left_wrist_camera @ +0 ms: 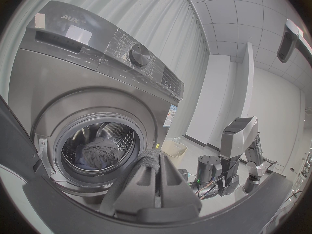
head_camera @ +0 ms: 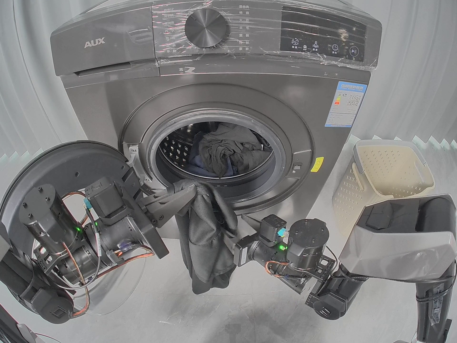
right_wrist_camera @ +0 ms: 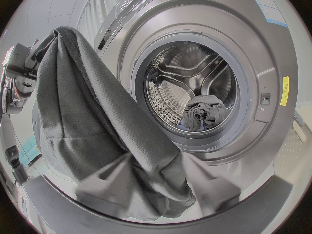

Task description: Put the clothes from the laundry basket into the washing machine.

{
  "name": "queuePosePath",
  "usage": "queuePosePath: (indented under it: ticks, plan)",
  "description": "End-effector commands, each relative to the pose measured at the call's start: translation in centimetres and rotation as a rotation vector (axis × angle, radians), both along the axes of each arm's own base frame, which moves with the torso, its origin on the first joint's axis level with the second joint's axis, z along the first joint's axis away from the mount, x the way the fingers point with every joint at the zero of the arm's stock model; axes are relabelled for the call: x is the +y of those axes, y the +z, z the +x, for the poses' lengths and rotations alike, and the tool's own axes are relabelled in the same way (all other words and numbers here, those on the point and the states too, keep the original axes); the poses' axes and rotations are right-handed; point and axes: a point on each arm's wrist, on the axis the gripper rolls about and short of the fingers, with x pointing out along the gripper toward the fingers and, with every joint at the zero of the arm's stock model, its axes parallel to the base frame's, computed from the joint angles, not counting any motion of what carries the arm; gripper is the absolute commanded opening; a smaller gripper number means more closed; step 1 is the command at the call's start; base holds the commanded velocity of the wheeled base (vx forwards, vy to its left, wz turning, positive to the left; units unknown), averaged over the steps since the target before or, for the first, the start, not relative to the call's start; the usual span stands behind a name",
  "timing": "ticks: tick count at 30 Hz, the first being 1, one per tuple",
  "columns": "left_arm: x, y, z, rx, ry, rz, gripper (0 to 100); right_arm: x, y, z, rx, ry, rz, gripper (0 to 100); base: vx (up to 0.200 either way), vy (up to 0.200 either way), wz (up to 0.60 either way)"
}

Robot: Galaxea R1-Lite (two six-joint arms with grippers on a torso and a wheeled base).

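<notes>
1. Grey garment (head_camera: 209,244) hangs outside the washing machine (head_camera: 214,86), at 7 o'clock of its porthole, clenched in the left gripper (head_camera: 188,195)
2. Against the hanging fold sits the right gripper (head_camera: 237,249); it is half open, not yet holding
3. Step judged: unloading; the laundry basket (head_camera: 385,167) stands at 3 o'clock
4. Next move calls for closing the right gripper on the fold

Pale pleated curtain (head_camera: 28,72) across the back and both sides of the scene, glossy light grey floor (head_camera: 190,310) below, white tiled ceiling (left_wrist_camera: 247,13) overhead, plain white wall (left_wrist_camera: 279,114) across the room, tall white partition panel (left_wrist_camera: 247,75) before it, dark skirting (left_wrist_camera: 195,140) along its foot.
</notes>
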Motion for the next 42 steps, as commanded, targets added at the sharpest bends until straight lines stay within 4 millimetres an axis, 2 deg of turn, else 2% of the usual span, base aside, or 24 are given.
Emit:
queuePosePath:
  ticks: [1, 4, 14, 22, 24, 28, 34, 38, 42]
  plan:
    - [0.0, -0.1, 0.1, 0.004, 0.001, 0.002, 0, -0.2, 0.3, -0.1, 0.001, -0.003, 0.004, 0, 0.0, 0.0, 0.0]
    - [0.0, -0.1, 0.1, 0.005, 0.003, 0.003, 0, -0.6, 0.7, -0.2, -0.001, -0.007, 0.009, 0, 0.0, 0.0, 0.0]
    - [0.0, 0.0, 0.0, 0.0, -0.001, 0.0, 0, -3.2, 5.7, -2.4, -0.056, -0.016, 0.073, 0, 0.0, 0.0, 0.0]
    - [-0.1, 0.4, -0.2, -0.017, -0.008, -0.007, 0, -5.7, 7.8, -4.8, -0.064, -0.035, 0.085, 0, 0.0, 0.0, 0.0]
    - [-0.4, 0.8, -0.8, -0.031, -0.031, -0.018, 0, -6.5, 8.6, -5.3, -0.076, -0.039, 0.099, 0, 0.0, 0.0, 0.0]
    - [-0.4, 1.1, -1.5, -0.036, -0.047, -0.024, 0, -8.4, 10.0, -5.0, -0.111, -0.092, 0.122, 0, 0.0, 0.0, 0.0]
    - [-0.3, 0.4, -1.4, -0.011, -0.042, -0.006, 0, -10.0, 11.7, -4.8, -0.162, -0.142, 0.159, 0, 0.0, 0.0, 0.0]
    - [-0.1, -0.1, -1.5, 0.008, -0.04, 0.005, 0, -10.5, 12.8, -5.2, -0.194, -0.15, 0.181, 0, 0.0, 0.0, 0.0]
    - [-0.2, -1.1, -1.3, 0.044, -0.031, 0.03, 0, -10.6, 13.0, -5.2, -0.202, -0.15, 0.185, 0, 0.0, 0.0, 0.0]
